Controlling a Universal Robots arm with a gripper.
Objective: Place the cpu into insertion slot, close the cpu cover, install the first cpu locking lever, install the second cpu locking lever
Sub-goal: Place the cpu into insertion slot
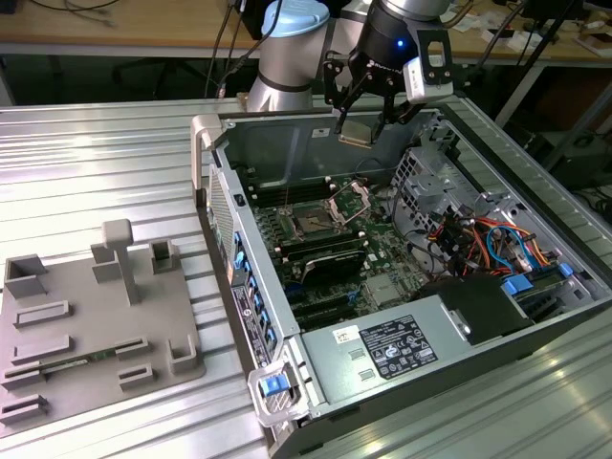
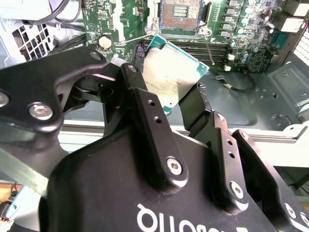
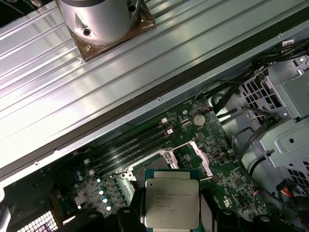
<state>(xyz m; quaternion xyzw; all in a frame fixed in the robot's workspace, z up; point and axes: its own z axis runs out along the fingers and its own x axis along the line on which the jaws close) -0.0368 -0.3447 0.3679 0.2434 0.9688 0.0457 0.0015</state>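
On a ribbed metal table we see the open case: insertion slot bare, cpu cover raised. The gripper hangs above its far side, jaws clamped on the cpu. No step is done.

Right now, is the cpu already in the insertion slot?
Out: the gripper holds the cpu in the air, and the insertion slot shows its bare contacts.

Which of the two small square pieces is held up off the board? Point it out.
The cpu, gripped in the hand above the open case; the other pale square lies flat on the motherboard near the power supply.
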